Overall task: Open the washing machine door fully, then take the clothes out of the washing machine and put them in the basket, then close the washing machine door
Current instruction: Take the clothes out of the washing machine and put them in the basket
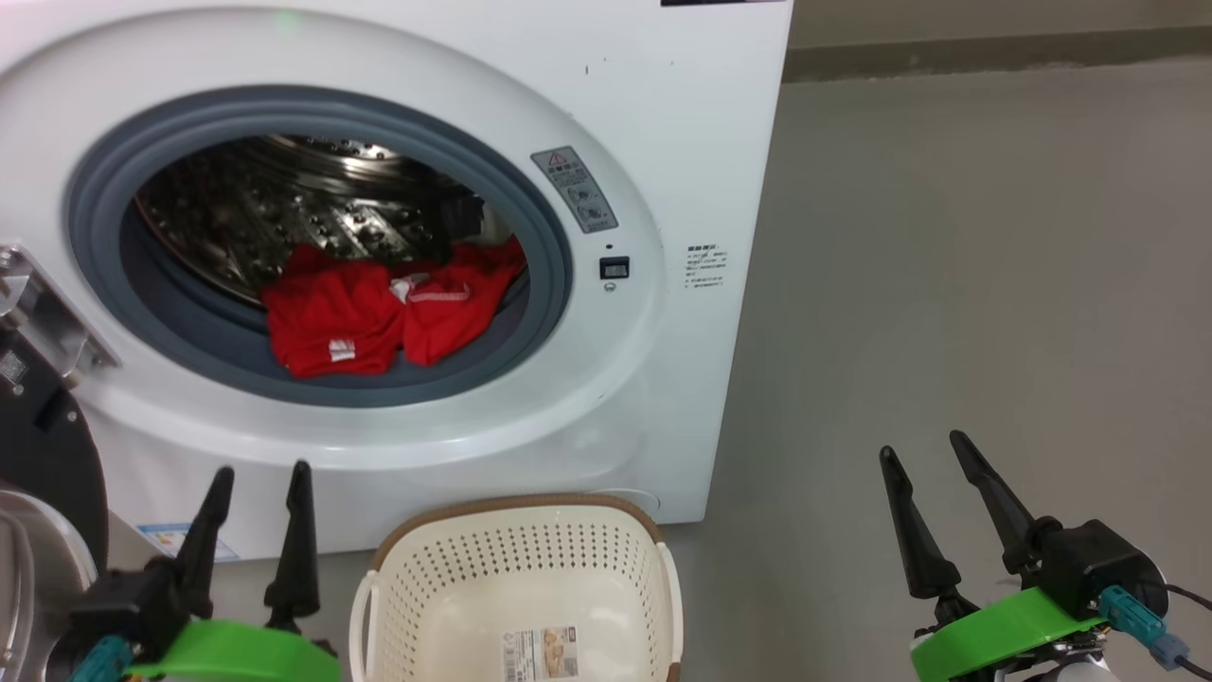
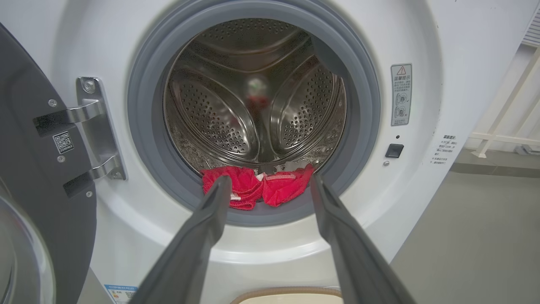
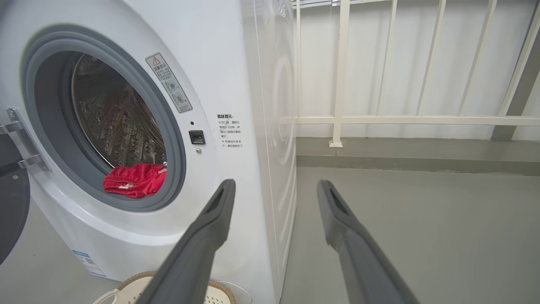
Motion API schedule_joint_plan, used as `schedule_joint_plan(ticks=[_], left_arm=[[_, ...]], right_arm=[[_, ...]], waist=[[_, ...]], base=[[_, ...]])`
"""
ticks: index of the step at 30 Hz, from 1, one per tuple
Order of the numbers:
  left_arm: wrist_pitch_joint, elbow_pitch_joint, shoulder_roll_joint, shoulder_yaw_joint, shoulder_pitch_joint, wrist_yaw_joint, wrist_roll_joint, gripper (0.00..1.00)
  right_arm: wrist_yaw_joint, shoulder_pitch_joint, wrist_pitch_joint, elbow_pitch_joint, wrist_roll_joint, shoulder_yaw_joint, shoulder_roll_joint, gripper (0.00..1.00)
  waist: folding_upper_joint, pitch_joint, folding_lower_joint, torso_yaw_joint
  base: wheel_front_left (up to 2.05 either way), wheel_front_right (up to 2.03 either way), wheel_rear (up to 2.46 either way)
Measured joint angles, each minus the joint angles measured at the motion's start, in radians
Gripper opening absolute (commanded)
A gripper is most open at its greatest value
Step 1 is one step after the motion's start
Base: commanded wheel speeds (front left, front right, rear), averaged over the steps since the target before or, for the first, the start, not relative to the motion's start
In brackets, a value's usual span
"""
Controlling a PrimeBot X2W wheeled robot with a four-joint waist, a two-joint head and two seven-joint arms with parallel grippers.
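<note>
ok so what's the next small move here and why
Probably ease the left end effector forward toward the clothes. The door stands open, the clothes lie at the front edge of the drum, the end effector is open and aimed at them, and the basket waits below.

Left gripper (image 1: 263,468) and right gripper (image 1: 921,442): each has two long, tapering black fingers (image 1: 295,540) ending in narrow tips. Close up they are matt dark grey, with a shallow recessed slot (image 3: 337,198) on the inner face. The finger bases join a black housing (image 1: 1089,559) on a bright green collar (image 1: 994,630). A teal connector (image 1: 1131,611) carries a thin black cable (image 1: 1188,595).
</note>
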Motion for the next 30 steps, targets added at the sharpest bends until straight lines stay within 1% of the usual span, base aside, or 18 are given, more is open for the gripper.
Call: schedule_joint_plan(ticks=[5, 12, 17, 24, 27, 30], left_arm=[[-0.001, 0.045, -0.004, -0.021, -0.097, 0.002, 0.007, 1.00], [-0.010, 0.123, -0.011, -0.032, -0.247, 0.008, 0.016, 1.00], [-0.010, 0.195, -0.013, -0.040, -0.367, 0.026, 0.036, 1.00], [-0.018, 0.308, -0.012, -0.055, -0.523, 0.026, 0.053, 1.00], [-0.022, 0.360, -0.002, -0.071, -0.589, 0.029, 0.081, 1.00], [-0.022, 0.418, 0.011, -0.094, -0.653, 0.047, 0.125, 1.00]], right_arm=[[0.000, -0.015, 0.000, -0.008, -0.001, 0.000, -0.006, 1.00], [0.000, -0.078, 0.000, -0.029, -0.007, 0.002, -0.012, 1.00], [0.000, -0.121, 0.000, -0.036, -0.007, 0.005, -0.022, 1.00], [0.000, -0.163, 0.000, -0.045, -0.007, 0.007, -0.031, 1.00], [0.000, -0.182, 0.000, -0.050, -0.007, 0.012, -0.032, 1.00], [0.000, -0.195, 0.000, -0.053, -0.009, 0.023, -0.034, 1.00]], waist=[[0.0000, 0.041, 0.0000, 0.010], [0.0000, 0.121, 0.0000, 0.021], [0.0000, 0.185, 0.0000, 0.025], [0.0000, 0.261, 0.0000, 0.022], [0.0000, 0.291, 0.0000, 0.017], [0.0000, 0.321, 0.0000, 0.011]], base=[[0.00, 0.00, 0.00], [0.00, 0.00, 0.00], [0.00, 0.00, 0.00], [0.00, 0.00, 0.00], [0.00, 0.00, 0.00], [0.00, 0.00, 0.00]])
